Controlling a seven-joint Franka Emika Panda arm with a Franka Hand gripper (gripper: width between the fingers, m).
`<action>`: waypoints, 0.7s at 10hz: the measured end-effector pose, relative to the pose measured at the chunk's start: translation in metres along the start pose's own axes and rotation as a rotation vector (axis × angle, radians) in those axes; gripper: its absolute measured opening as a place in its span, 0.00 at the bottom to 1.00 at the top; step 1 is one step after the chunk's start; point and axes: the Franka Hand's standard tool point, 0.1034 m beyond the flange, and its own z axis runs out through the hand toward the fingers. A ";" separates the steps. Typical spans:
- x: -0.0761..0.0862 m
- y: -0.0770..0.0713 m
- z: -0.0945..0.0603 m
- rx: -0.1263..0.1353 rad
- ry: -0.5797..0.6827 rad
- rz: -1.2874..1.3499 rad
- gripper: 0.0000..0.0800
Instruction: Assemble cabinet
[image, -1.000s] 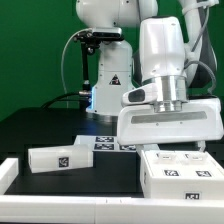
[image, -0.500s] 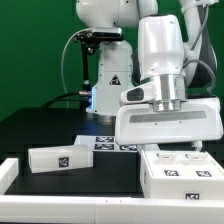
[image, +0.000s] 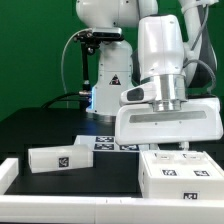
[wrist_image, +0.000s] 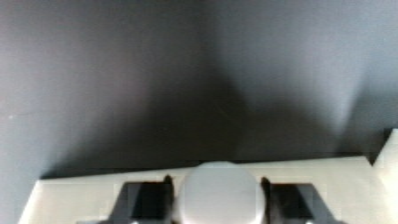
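The white cabinet body (image: 180, 172), with tag markers on its top, sits at the exterior view's lower right. My gripper (image: 185, 147) slants down onto its top edge, the fingertips mostly hidden behind the wide white hand. In the wrist view the two dark fingers (wrist_image: 151, 200) stand close against both sides of a small rounded white knob (wrist_image: 219, 190), with the gripper (wrist_image: 219, 205) closing on it. A flat white cabinet surface (wrist_image: 80, 192) lies under the fingers. A loose white panel (image: 60, 157) with one tag lies at the exterior view's left.
The marker board (image: 105, 143) lies on the black table between the loose panel and the cabinet body. The robot's white base (image: 110, 75) with its warning triangle stands behind. A white rim (image: 8, 172) borders the table's front and left.
The fingers have closed in from wide open. The arm and the cabinet body stay almost where they were.
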 end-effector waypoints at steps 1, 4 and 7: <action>0.000 -0.001 -0.001 0.001 -0.014 0.001 0.28; 0.014 -0.010 -0.041 0.022 -0.145 0.010 0.28; 0.020 -0.006 -0.047 0.025 -0.161 0.020 0.28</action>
